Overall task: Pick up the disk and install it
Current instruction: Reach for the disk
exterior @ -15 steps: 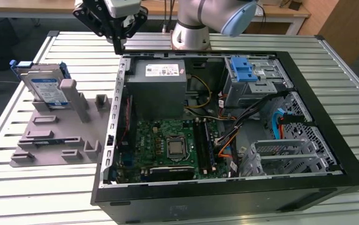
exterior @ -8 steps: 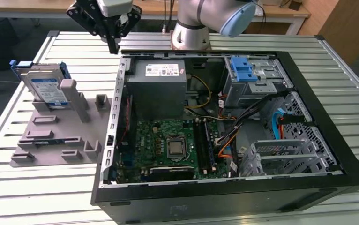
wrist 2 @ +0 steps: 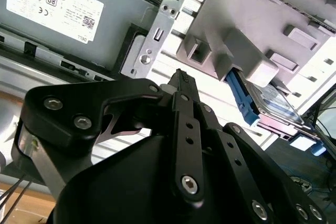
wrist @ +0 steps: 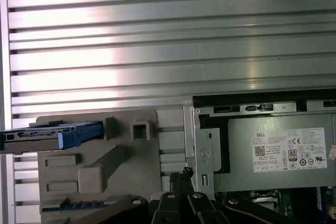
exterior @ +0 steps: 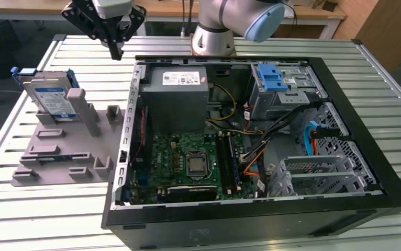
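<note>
Black two-finger gripper [wrist 2: 181, 78] hangs clenched on nothing over the slatted metal table [exterior: 382, 73]; the flat silver blue-framed disk [exterior: 52, 99] stands upright in a grey plastic stand [exterior: 54, 157] nearby. Jaws spread and centred squarely over its top edge would likely grip best

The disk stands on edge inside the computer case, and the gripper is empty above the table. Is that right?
No. In the exterior view the disk stands on edge in the grey holder beside the computer case, not inside it. The gripper is empty above the table.
</note>
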Controlling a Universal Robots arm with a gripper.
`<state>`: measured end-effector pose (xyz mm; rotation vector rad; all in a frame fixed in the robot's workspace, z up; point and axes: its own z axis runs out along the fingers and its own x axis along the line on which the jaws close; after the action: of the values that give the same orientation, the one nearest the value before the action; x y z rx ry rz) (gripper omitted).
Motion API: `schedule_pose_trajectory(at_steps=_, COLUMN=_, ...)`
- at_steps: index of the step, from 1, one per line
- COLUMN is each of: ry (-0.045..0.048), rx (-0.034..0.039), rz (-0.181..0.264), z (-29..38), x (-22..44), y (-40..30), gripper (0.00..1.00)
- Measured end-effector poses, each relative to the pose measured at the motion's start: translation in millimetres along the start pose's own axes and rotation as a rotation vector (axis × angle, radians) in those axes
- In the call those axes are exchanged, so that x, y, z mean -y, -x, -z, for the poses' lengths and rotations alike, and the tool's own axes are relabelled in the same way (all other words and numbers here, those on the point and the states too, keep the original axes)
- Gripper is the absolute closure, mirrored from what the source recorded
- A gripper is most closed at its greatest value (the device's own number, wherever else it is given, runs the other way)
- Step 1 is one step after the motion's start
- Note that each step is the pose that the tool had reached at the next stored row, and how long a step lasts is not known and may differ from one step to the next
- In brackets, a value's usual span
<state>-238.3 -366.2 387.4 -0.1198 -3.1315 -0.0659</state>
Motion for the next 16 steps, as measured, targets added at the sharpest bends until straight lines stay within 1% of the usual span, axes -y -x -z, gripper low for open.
schedule_pose_trajectory(at_steps=10, ry=0.0000, rx=0.0000, rz=0.000, z=-1.6, x=0.1, y=-25.2, gripper=0.89)
schedule_pose_trajectory(at_steps=16, ry=0.0001, rx=0.0000, rz=0.000, z=-2.9, x=-0.1, y=-38.8, gripper=0.89)
